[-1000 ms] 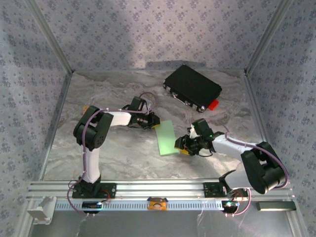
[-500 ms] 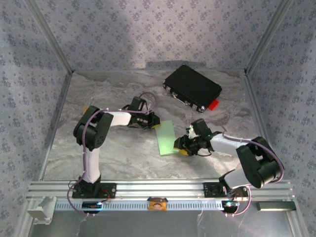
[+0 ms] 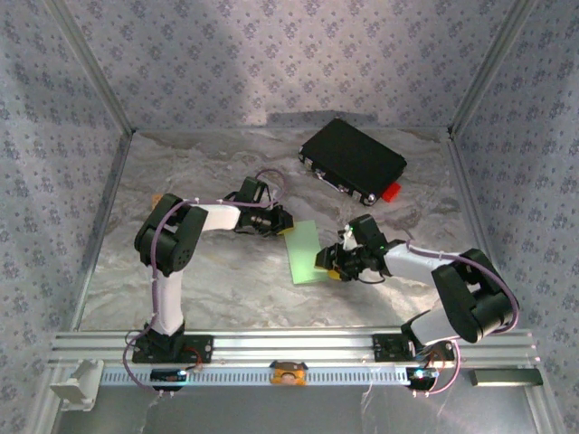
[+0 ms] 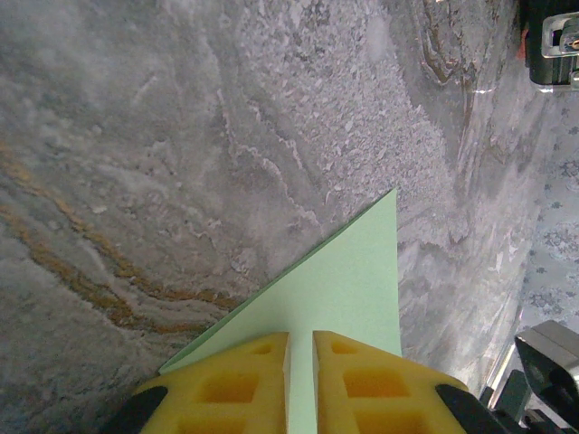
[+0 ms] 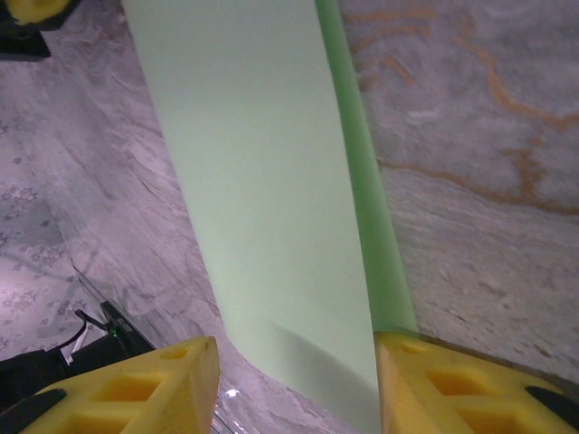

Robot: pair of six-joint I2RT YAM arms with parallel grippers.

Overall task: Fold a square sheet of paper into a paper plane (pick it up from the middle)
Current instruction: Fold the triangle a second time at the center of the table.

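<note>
Square sheet of paper (image 3: 303, 251) within left pincer (image 3: 283, 228), right pincer (image 3: 327, 268) wide astride it.

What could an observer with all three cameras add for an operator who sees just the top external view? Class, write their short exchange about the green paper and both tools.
Operator: From above, the left tool sits at a far corner of the square sheet of paper. Are its fingers apart?
Observer: In the left wrist view its yellow fingers are almost together, with a thin slit between them, right over the sheet.
Operator: And the right tool?
Observer: In the right wrist view its fingers stand wide apart, and the sheet runs out between them.
</note>
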